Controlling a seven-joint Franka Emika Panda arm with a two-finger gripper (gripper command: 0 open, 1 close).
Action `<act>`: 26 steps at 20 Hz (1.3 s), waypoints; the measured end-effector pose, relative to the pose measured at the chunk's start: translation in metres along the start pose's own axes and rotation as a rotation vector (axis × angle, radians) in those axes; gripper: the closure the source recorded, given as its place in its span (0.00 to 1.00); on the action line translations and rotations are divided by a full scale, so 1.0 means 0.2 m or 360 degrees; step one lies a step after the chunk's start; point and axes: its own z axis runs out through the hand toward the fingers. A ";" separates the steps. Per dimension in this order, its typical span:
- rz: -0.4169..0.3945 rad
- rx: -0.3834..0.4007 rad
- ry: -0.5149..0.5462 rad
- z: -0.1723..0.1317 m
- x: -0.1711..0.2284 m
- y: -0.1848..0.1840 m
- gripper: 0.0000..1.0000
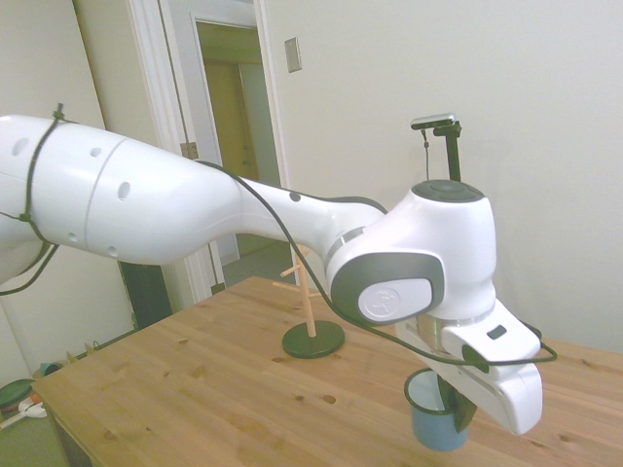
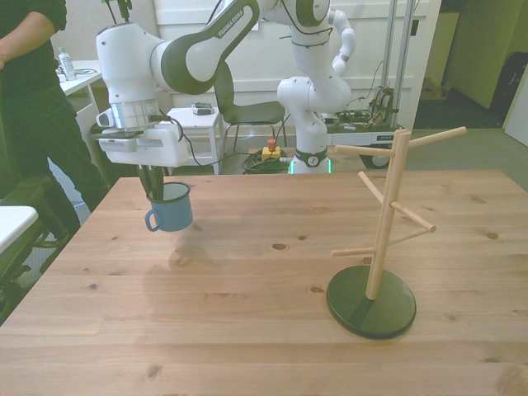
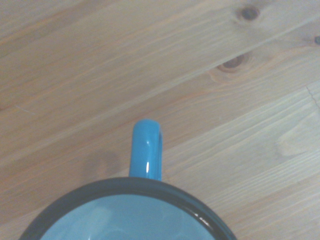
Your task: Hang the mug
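The mug (image 2: 170,207) was held by the claw (image 2: 154,191) above the tabletop (image 2: 272,280), near the front view's left side. The dark fingers (image 2: 152,183) were clamped on the mug's rim, on the side nearest the arm, with one finger reaching down into the mug; this was seen in both the side view and the front view. The mug hung upright directly under the claw, its opening facing up. It was lifted clear of the wood, and a faint shadow was seen on the tabletop below it.

The small handle (image 2: 153,221) pointed toward the front view's left and toward the camera. In the wrist view the handle (image 3: 147,149) was seen from above, sticking out from the dark rim (image 3: 125,190) over the bare planks.

The wooden rack (image 2: 381,223) with its dark round base (image 2: 371,304) stood on the tabletop well apart from the mug, on the front view's right. A person (image 2: 33,99) in dark clothes stood beside the table at the front view's left edge.
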 end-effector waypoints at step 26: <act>-0.0350 0.0234 0.0187 -1.09 -0.56 -0.54 1.00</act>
